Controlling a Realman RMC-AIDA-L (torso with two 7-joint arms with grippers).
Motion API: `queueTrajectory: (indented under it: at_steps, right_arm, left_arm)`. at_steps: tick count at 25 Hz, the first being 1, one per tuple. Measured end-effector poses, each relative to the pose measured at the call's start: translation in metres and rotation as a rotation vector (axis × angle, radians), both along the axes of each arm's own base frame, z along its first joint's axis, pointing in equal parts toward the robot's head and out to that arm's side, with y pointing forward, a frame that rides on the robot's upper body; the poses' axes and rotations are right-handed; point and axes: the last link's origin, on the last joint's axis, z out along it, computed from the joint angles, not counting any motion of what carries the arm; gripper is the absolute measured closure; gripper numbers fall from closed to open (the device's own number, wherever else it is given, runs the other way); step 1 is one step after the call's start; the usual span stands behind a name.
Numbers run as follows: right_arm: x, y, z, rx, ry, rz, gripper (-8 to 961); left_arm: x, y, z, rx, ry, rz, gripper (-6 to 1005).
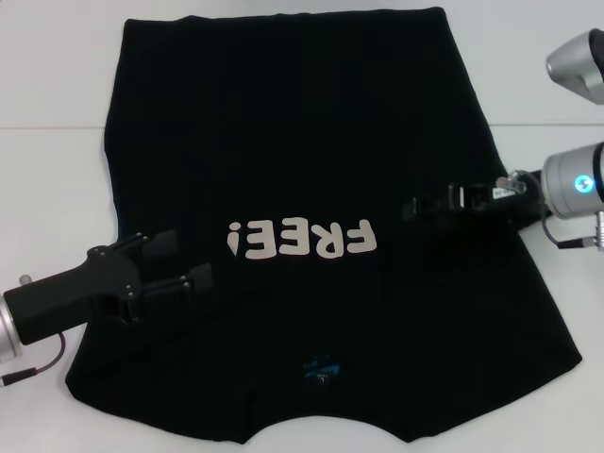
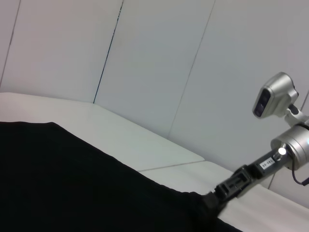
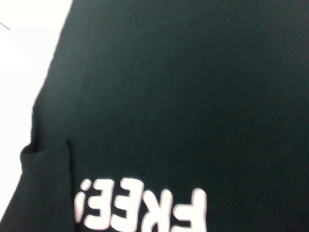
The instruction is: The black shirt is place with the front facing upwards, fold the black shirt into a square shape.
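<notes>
black shirt (image 1: 302, 151): spread front-up on the white table (image 1: 47, 75), collar nearest the robot, hem at the far edge; both sleeves look already tucked in over the body.
neck label (image 1: 321, 366): small and blue, at the near collar.
left gripper (image 1: 172, 262): low over the near left part of the cloth, its fingers apart, nothing between them.
FREE! lettering (image 1: 302, 240): between the two grippers.
right gripper (image 1: 425, 205): low at the shirt's right side; I cannot tell how its fingers stand.
Handling: probably light, limp, easily creased; it will sag and drag.
Grip: pinch edges or corners, both layers, likely the near collar corners, and carry them toward the hem.
</notes>
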Motion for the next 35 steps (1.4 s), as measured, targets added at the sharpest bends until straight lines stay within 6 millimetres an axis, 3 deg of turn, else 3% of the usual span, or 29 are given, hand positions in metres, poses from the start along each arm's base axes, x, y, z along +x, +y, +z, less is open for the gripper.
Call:
queueTrajectory:
  at_steps: [10, 14, 19, 23, 28, 35]
  right_arm:
    - [-0.01, 0.003, -0.009, 0.006, -0.029, 0.105, 257]
    - [0.013, 0.003, 0.006, 0.044, -0.047, 0.032, 258]
    - [0.055, -0.004, 0.04, 0.104, -0.074, -0.109, 260]
    - [0.078, -0.008, 0.064, 0.145, -0.091, -0.176, 261]
    - [0.087, -0.011, 0.07, 0.157, -0.11, -0.207, 263]
    - [0.083, -0.007, 0.065, 0.152, -0.135, -0.191, 265]
  left_arm:
    - [0.0, 0.0, 0.0, 0.0, 0.0, 0.002, 94]
    - [-0.001, 0.001, 0.0, 0.003, 0.004, 0.01, 94]
    - [0.001, 0.003, 0.0, 0.009, -0.002, 0.008, 93]
    - [0.002, 0.005, 0.001, 0.012, -0.004, 0.005, 93]
    - [0.004, 0.006, 0.001, 0.012, -0.005, 0.0, 92]
    - [0.005, 0.007, 0.001, 0.012, -0.005, -0.003, 94]
